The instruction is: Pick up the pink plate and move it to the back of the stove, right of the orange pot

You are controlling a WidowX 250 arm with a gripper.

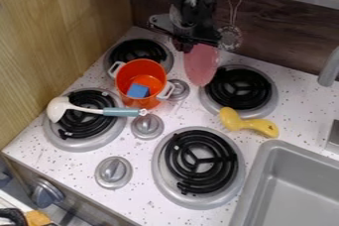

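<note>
One sink (266, 166), four burners (200, 163), one tool (194, 44) (touching one pink oval (200, 65)).

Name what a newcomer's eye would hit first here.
Probably the bright orange pot with a blue block inside, by the upper-left burner. Next, the pink oval piece just below the black gripper at the top; it's held. Then the curved yellow piece at the upper-right burner's near edge.
</note>
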